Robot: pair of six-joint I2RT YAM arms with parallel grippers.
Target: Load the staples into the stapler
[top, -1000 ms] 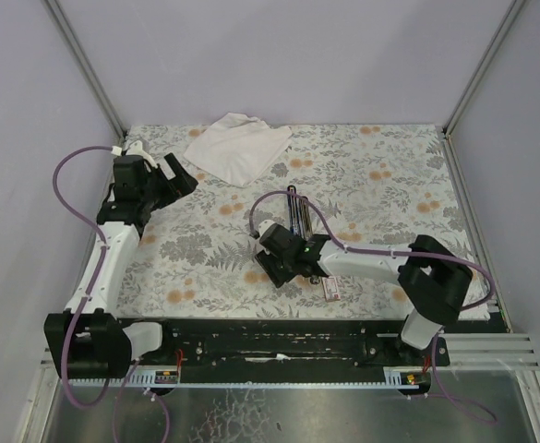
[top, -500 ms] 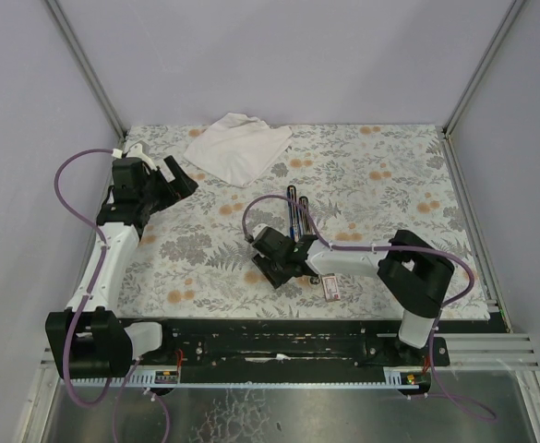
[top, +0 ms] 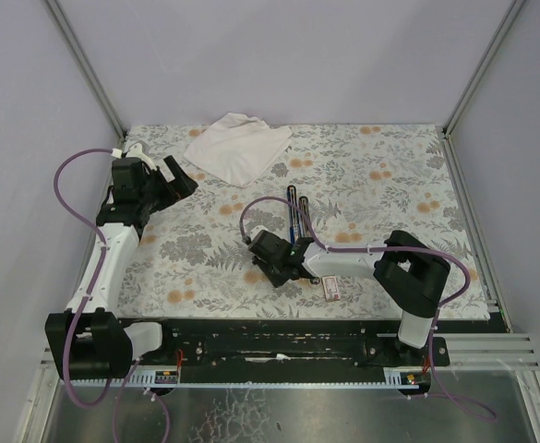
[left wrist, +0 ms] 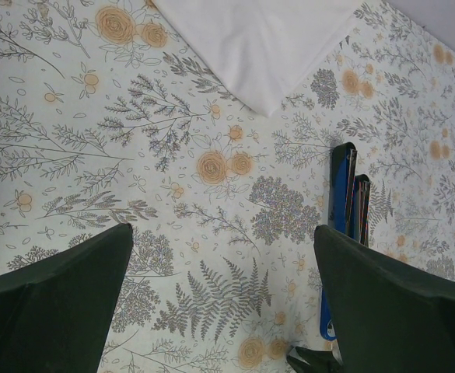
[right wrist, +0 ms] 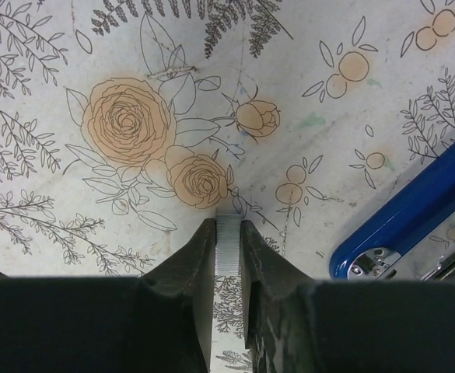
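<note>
The right end effector (right wrist: 227,225) is pinched nearly closed on a thin silvery staple strip (right wrist: 227,250). The strip stands on edge between the two dark fingers, down at the flowered bench (top: 390,185). In the right wrist view the blue stapler (right wrist: 411,211) lies at the right edge of the frame, its chromed end close to the strip but not touching it. From overhead it sits at the centre of the frame and shows as two dark bars side by side. I cannot tell whether this is one stapler opened flat or two staplers.

The staple box (top: 331,289) rests lower right of centre, near the right forearm. The left end effector (left wrist: 222,229) hangs wide open and holds nothing in the upper left of the overhead frame, beside the white cloth (top: 237,148).

The strip looks only just gripped and not yet lifted, so the step in hand is probably the grasp. The next move likely calls for lifting the strip, swinging it right, lining it up lengthwise with the magazine channel and lowering it in squarely. The strip is thin, so a tilt could make it ride up on the channel wall.
</note>
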